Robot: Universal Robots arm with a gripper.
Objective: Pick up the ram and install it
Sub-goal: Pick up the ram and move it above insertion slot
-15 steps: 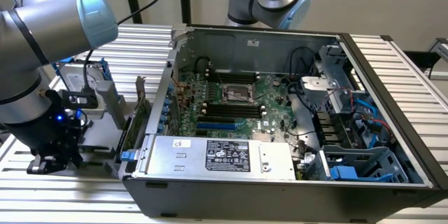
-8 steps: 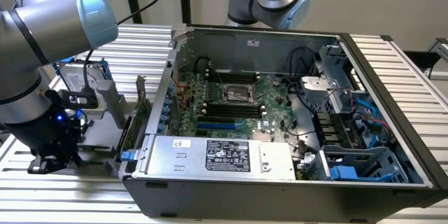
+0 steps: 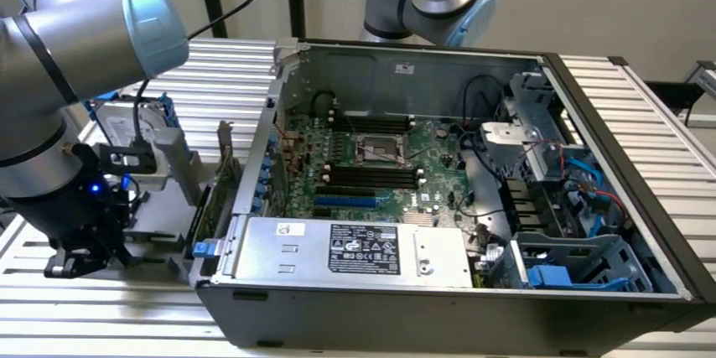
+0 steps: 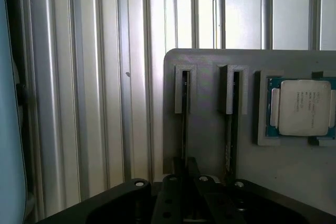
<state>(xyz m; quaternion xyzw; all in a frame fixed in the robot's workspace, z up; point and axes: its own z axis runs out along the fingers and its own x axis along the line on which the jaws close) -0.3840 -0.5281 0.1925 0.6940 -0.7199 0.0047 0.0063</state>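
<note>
**Gripper low at the parts holder, ram in its slot just ahead**

In the exterior view the gripper (image 3: pixel 76 259) hangs low at the far left, close above the ribbed aluminium table (image 3: pixel 224 73). Bare slats lie open on its near side. It is shut.

Past the tool toward the exterior view's right, a green card (image 3: pixel 210 203) stands on edge just beside the outer wall of the computer case (image 3: pixel 448 312). This leaves only a narrow lane between tool and case. The case lies open side up, with a sheet-metal rim all round. Inside it, farther from the tool, are:

- the green motherboard (image 3: pixel 437 144) with its long black memory slots (image 3: pixel 370 175)
- a boxy silver power supply (image 3: pixel 358 249) against the near wall
- farthest off, a blue plastic drive cage (image 3: pixel 571 272)

The wrist view shows what the exterior view does not. A matte gray holder (image 4: pixel 210 145) with a rounded corner lies flat on the slats, right ahead of the gripper's black body. The ram (image 4: pixel 185 124) stands edge-on in a narrow slot of it, a thin dark strip in line with the tool. The neighbouring slot shows a similar strip. Beyond that slot, a square silver processor (image 4: pixel 303 107) sits in a shallow recess.
</note>
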